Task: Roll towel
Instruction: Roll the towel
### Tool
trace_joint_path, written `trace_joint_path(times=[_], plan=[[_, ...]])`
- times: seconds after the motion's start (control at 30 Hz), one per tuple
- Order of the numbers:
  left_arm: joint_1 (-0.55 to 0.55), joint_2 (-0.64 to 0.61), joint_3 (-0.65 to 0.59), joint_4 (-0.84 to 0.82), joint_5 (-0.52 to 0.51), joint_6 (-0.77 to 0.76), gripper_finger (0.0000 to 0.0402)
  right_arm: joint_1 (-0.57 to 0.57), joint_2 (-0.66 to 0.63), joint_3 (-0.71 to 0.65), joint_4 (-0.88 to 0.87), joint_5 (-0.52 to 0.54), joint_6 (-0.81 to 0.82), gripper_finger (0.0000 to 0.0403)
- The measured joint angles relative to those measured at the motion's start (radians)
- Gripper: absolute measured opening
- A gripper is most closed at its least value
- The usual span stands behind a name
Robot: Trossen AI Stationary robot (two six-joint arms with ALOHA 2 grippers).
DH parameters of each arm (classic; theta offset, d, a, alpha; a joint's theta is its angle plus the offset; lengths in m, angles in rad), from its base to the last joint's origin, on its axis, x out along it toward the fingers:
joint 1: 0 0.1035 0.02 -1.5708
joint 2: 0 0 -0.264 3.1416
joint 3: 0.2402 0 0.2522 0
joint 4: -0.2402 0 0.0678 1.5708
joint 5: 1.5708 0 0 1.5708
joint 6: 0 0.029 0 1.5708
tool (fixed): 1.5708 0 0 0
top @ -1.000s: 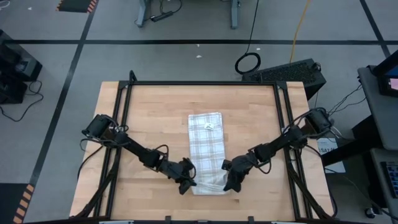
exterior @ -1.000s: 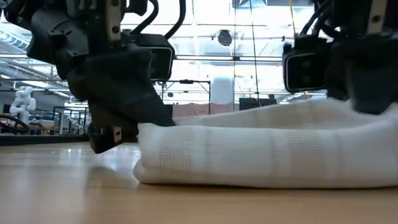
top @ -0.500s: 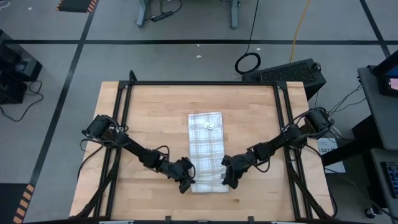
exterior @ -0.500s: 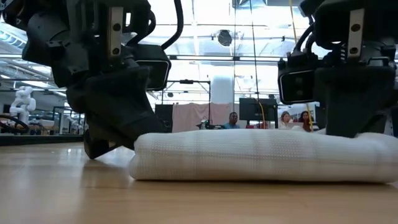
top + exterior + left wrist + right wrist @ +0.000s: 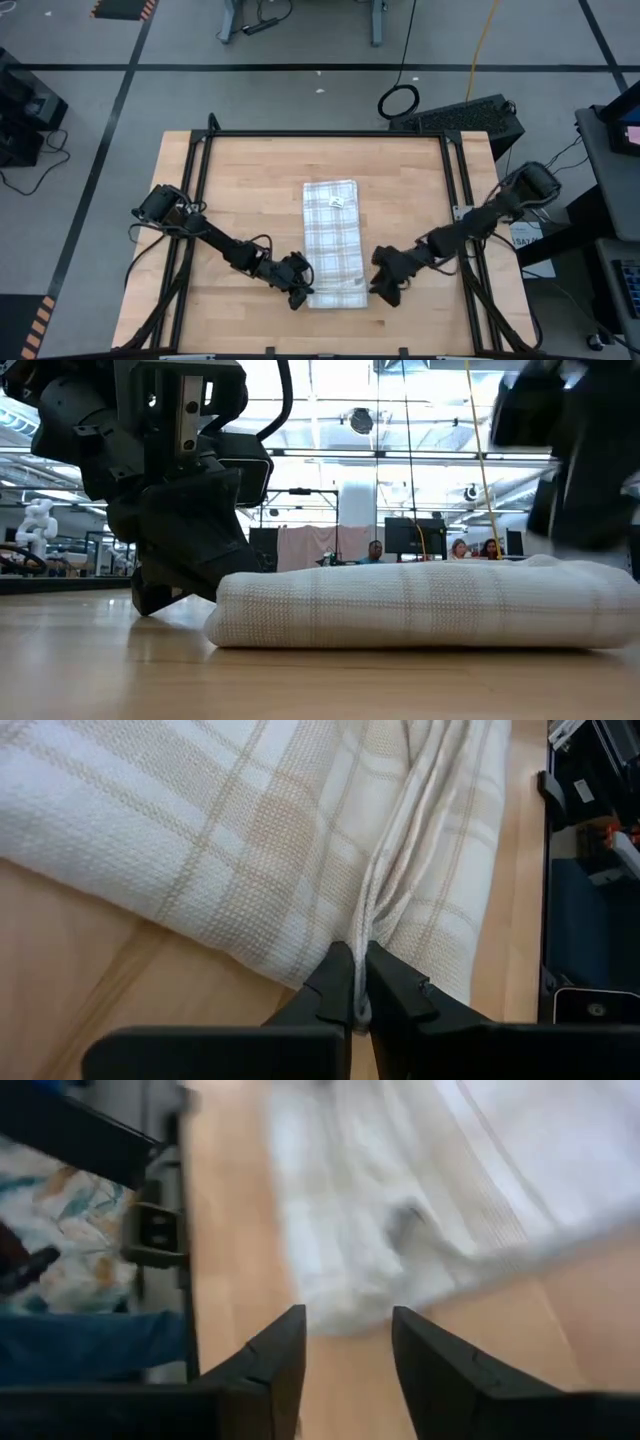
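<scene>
The towel point(image 5: 334, 243) lies near the middle of the wooden table point(image 5: 230, 200), folded into a narrow strip. Its long axis runs from the far side of the table to the near edge, and it sits a little closer to the near edge. The checked side faces up, and a small white label point(image 5: 338, 203) shows near the far end. At the near end the cloth is turned over into a thick, rounded fold, which in the low view point(image 5: 420, 605) stretches across the table as a low roll.

The left gripper point(image 5: 299, 296) is at the near left corner of the towel, down on the table. Its fingers point(image 5: 335, 982) are closed on a pinched ridge of the cloth, with the fabric gathered into pleats that run away from the tips.

The right gripper point(image 5: 385, 291) is just beside the near right corner of the towel and not touching it. Its fingers point(image 5: 270, 1355) stand apart with bare wood between them, and the towel lies ahead of them, clear of the tips.
</scene>
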Motion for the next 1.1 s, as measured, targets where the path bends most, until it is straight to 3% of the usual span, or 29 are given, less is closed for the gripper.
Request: trace_joint_path(times=[0.13, 0.27, 0.57, 0.8, 1.1], plan=[[0.001, 0.000, 0.001, -0.012, -0.001, -0.015, 0.0020, 0.135, -0.052, 0.002, 0.051, 0.233, -0.188, 0.0161], [0.002, 0.000, 0.001, -0.019, -0.003, -0.026, 0.0020, 0.219, -0.002, 0.004, 0.186, 0.387, -0.314, 0.0201], [0.002, 0.000, 0.001, -0.028, -0.008, -0.028, 0.0020, 0.218, 0.217, 0.055, 0.284, 0.405, -0.421, 0.0267], [0.002, 0.000, 0.001, -0.037, -0.008, -0.030, 0.0020, 0.210, 0.332, 0.107, 0.293, 0.481, -0.438, 0.0270], [0.002, 0.001, 0.001, -0.037, -0.008, -0.030, 0.0021, 0.198, 0.394, 0.113, 0.284, 0.438, -0.312, 0.0270]])
